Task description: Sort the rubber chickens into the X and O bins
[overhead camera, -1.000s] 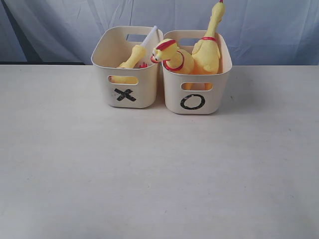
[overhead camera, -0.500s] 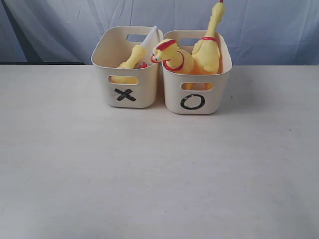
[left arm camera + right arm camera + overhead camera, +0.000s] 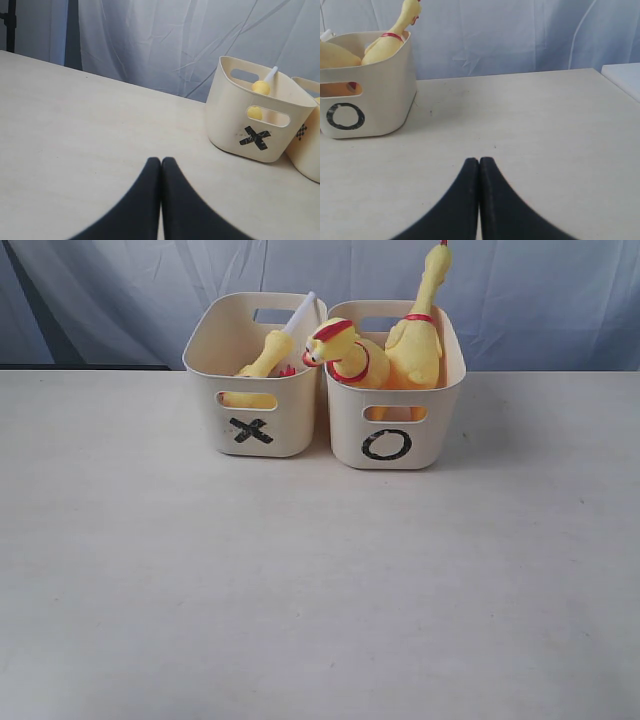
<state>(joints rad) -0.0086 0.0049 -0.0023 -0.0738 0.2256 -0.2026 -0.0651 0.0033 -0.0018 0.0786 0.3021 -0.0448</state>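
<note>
With our left gripper (image 3: pixel 161 165) and right gripper (image 3: pixel 479 162) both pinched closed and empty, we find the rubber chickens (image 3: pixel 415 345) ahead, mostly upright in the X bin (image 3: pixel 290 425), nearer left, and the O bin (image 3: pixel 345 430).

Pale cream table (image 3: pixel 320 580) carries two cream bins side by side, touching, toward its far edge: X bin (image 3: pixel 255 390) at left, O bin (image 3: pixel 393 415) at right.

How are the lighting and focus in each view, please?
Exterior view: soft, even light, faint shadows beside the X bin and O bin, all sharp. Left wrist view: the left gripper is blurred, the X bin crisp. Right wrist view: the right gripper likewise blurred.
</note>
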